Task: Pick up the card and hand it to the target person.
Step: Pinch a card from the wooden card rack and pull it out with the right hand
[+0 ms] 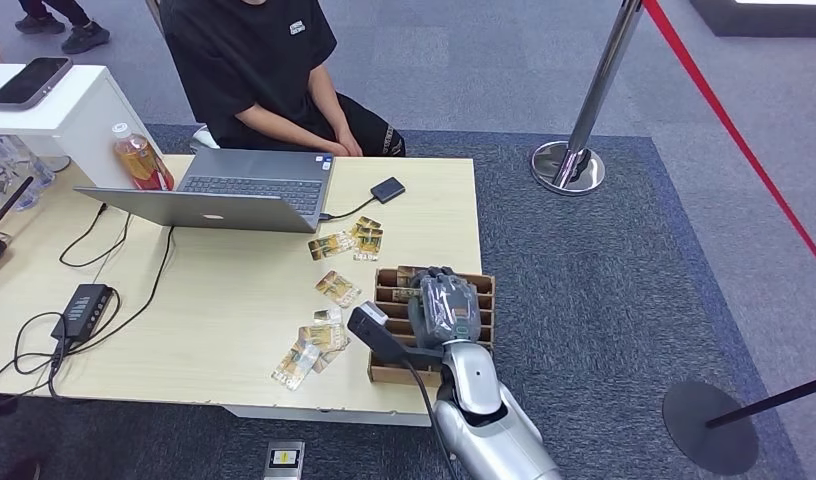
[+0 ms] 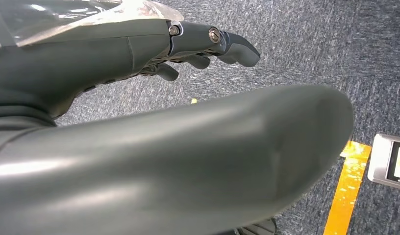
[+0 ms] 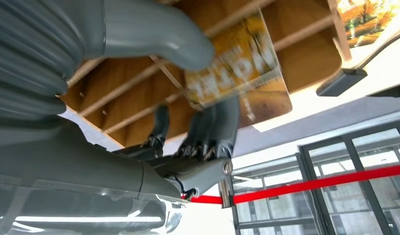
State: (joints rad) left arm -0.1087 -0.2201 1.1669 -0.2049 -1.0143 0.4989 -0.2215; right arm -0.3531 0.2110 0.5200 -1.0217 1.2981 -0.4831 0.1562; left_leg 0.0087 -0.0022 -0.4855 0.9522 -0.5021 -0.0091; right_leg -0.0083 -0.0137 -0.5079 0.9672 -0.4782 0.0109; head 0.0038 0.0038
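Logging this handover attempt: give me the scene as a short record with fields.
right hand: over the wooden slotted box, pinching a yellow card between thumb and fingers
left hand: hangs over the carpet, holds nothing, fingers apart
loose cards: scattered on the table left of the box
person: seated behind the laptop

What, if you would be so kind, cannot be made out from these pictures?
- The card's print: blurred in the right wrist view, partly covered by the right hand's thumb.
- The wooden box's contents: hidden under the right hand in the head view.
- The person's face: cut off by the top edge.
- The scattered cards: too small to read.
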